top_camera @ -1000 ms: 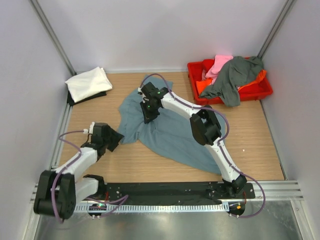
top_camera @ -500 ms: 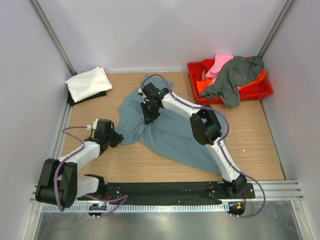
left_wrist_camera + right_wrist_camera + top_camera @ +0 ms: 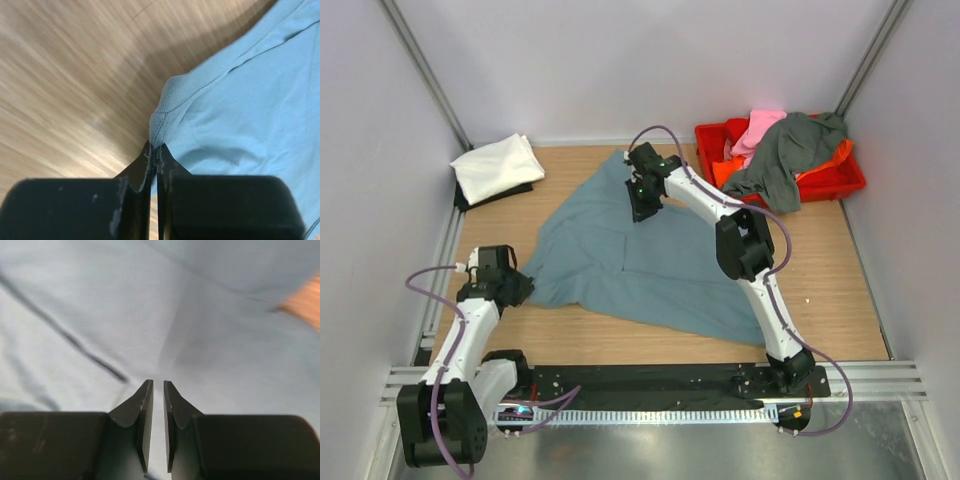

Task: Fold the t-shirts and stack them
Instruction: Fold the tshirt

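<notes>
From my seat the blue-grey t-shirt lies spread mid-table, a soft matte knit, rumpled into a rough triangle with a ribbed, stitched hem. My left gripper sits at the shirt's 8 o'clock corner, its black wedge-shaped jaws pressed together on that hem edge. My right gripper is at the shirt's 12 o'clock edge, jaws a sliver apart with pale cloth showing below through the slit, so I read it as holding nothing. The table is light wood-grain board. At 10 o'clock a white t-shirt rests folded into a neat slab. At 2 o'clock a glossy red plastic crate holds a limp dark grey t-shirt draped over its rim, with a pink one and an orange one bunched beneath.
</notes>
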### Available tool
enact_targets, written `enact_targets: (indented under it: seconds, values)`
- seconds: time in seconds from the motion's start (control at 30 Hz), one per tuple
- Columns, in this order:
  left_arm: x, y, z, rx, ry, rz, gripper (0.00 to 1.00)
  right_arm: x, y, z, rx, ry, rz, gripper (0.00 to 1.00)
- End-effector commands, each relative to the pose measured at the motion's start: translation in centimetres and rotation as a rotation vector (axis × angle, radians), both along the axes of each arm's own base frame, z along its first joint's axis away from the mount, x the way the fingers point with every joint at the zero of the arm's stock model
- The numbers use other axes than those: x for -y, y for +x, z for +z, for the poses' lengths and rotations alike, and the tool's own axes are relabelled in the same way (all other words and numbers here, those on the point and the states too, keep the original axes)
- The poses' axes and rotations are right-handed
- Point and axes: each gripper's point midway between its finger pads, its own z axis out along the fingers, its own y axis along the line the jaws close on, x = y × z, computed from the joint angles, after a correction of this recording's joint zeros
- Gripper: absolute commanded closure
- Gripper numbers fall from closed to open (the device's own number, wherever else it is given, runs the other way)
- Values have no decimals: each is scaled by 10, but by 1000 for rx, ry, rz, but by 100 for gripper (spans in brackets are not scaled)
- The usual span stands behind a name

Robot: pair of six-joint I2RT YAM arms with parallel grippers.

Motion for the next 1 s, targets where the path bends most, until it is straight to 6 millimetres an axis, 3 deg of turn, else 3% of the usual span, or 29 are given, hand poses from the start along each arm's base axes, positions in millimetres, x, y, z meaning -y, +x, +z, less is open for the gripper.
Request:
enact_targets:
  seconds: [0.0, 0.13, 0.2, 0.23, 0.27, 0.3, 0.33, 0.37, 0.4, 0.43, 0.5, 0.53, 0.6, 0.63, 0.67, 0.77, 0.8, 0.83, 0.87, 0.9, 0.93, 0.97]
  values:
    - [-6, -9, 4, -48, 35, -6, 100, 35, 20, 34, 98, -92, -74, 79]
    - [-13, -15, 2, -94, 60, 25, 100, 40, 7, 48, 100, -77, -74, 69]
    - [-23, -17, 16, -72, 100, 74, 100, 43, -8, 60, 100, -58, -77, 57]
    - [-27, -25, 19, -80, 110, 114, 100, 39, -18, 61, 97, -49, -68, 54]
    - [-34, -28, 27, -61, 136, 150, 100, 43, -36, 49, 61, -61, -77, 50]
    - [-37, -31, 43, 0, 139, 187, 100, 38, -41, 70, 110, -14, -78, 42]
    - [-40, -33, 52, 28, 147, 206, 100, 33, -53, 73, 111, 3, -69, 39]
    - [-46, -32, 68, 72, 165, 231, 100, 27, -78, 58, 80, -11, -36, 38]
    - [-47, -40, 74, 68, 171, 242, 100, 19, -87, 73, 111, 24, -29, 35]
    - [-48, -42, 82, 84, 178, 245, 98, 15, -99, 72, 107, 23, -17, 34]
    - [-49, -46, 96, 84, 181, 253, 78, 11, -126, 61, 78, 1, -7, 32]
    - [-46, -52, 94, 47, 170, 244, 45, 11, -133, 65, 82, 9, -7, 31]
    - [-39, -57, 103, 32, 143, 214, 18, 16, -147, 56, 56, 6, -26, 30]
    - [-38, -56, 109, 41, 140, 208, 16, 19, -150, 64, 69, 25, -35, 30]
    - [-38, -55, 121, 79, 147, 199, 14, 29, -151, 58, 82, 0, -58, 29]
    - [-42, -53, 143, 173, 161, 214, 12, 38, -155, 62, 108, 3, -80, 28]
    - [-41, -42, 152, 239, 162, 193, 15, 41, -154, 64, 115, 1, -84, 28]
    - [-27, -33, 155, 286, 110, 127, 17, 43, -156, 63, 116, 0, -88, 28]
    - [-17, -25, 143, 292, 78, 71, 18, 42, -155, 69, 128, 20, -96, 27]
    - [-8, -3, 150, 375, 46, 22, 20, 42, -155, 69, 129, 30, -101, 26]
    - [12, 4, 143, 376, -39, -60, 24, 38, -158, 69, 114, 56, -95, 25]
    - [18, 9, 125, 341, -73, -80, 25, 35, -159, 66, 104, 84, -103, 25]
